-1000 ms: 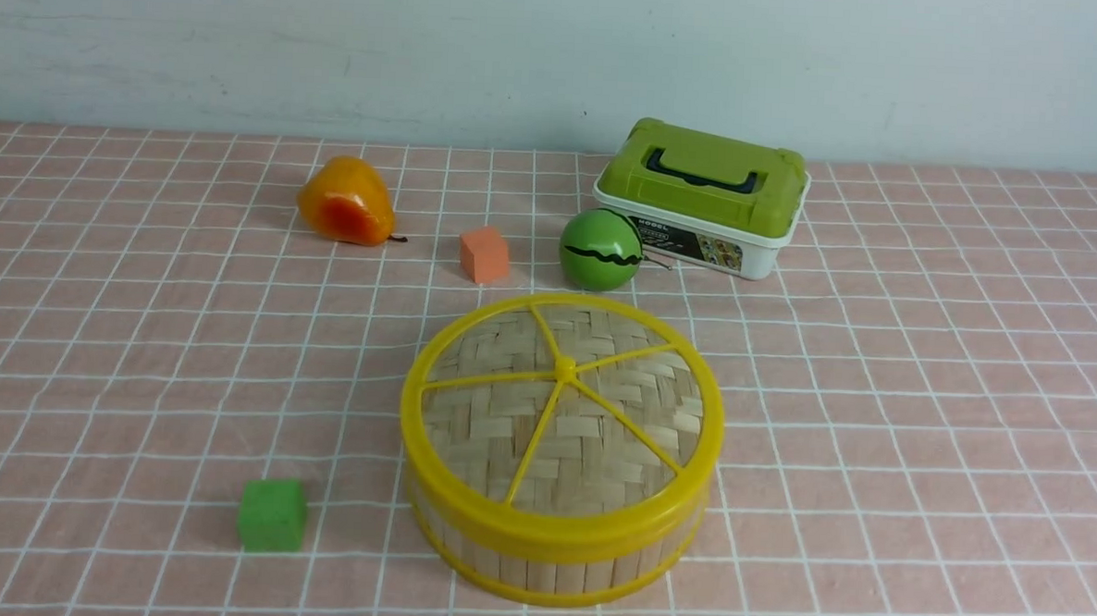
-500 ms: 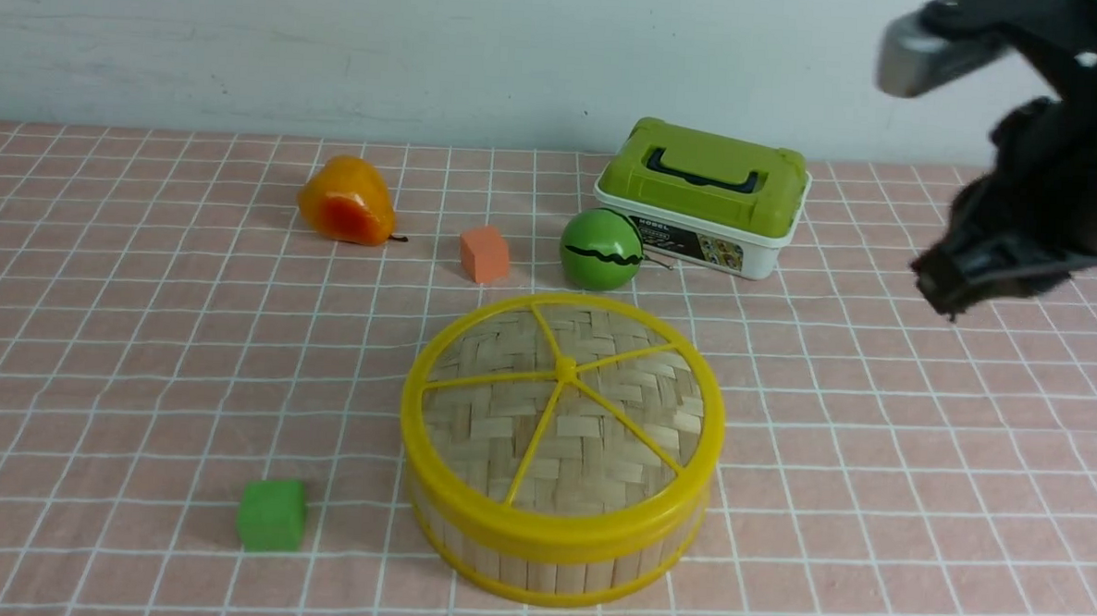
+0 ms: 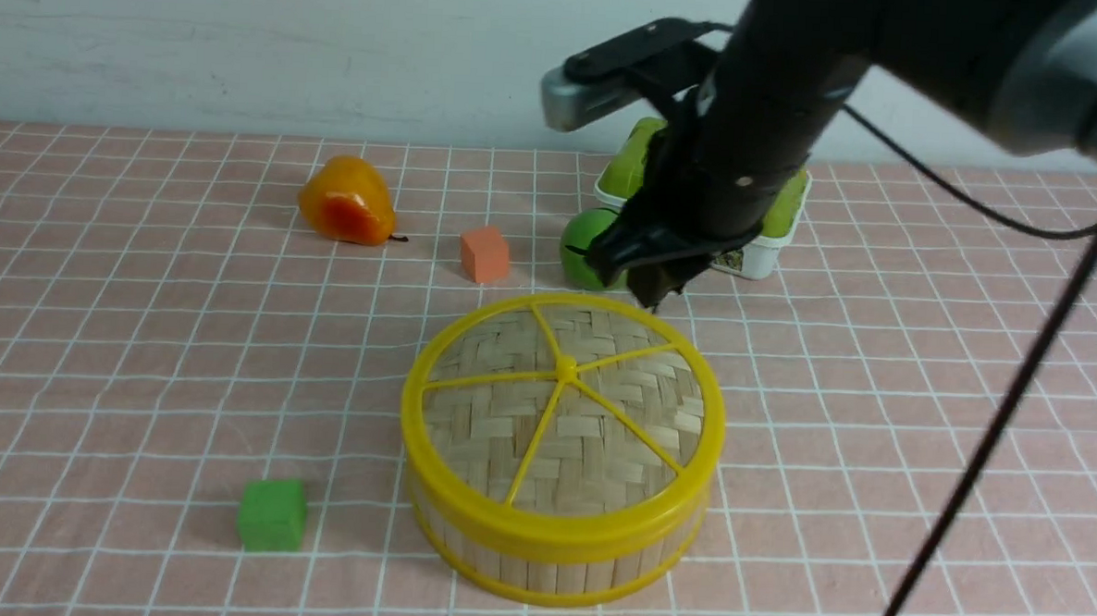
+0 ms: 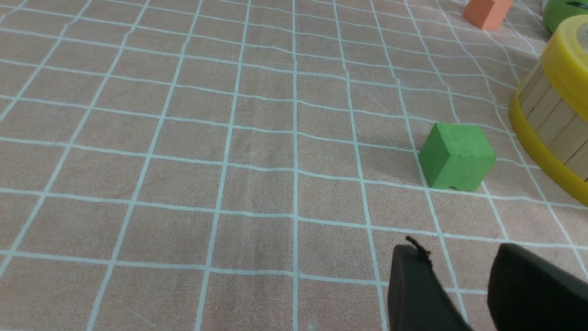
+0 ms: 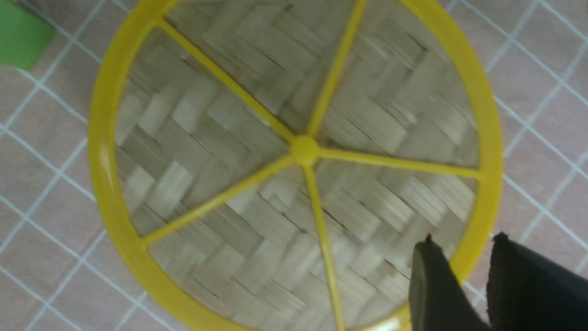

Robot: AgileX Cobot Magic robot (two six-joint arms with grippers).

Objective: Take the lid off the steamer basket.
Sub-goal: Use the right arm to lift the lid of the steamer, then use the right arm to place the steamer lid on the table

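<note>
The left gripper point(image 4: 448, 248), its fingers a little parted around nothing, is near the green cube point(image 4: 457, 156), clear of the work. The woven bamboo lid point(image 3: 563, 420) sits squarely on the steamer basket point(image 3: 542, 567), so its yellow centre hub probably needs gripping. Above the lid's far edge, apparently for that, the right gripper point(image 3: 638, 279) points down with open, empty fingers; the angled arm leaves the lid's hub uncovered in the front view.
</note>
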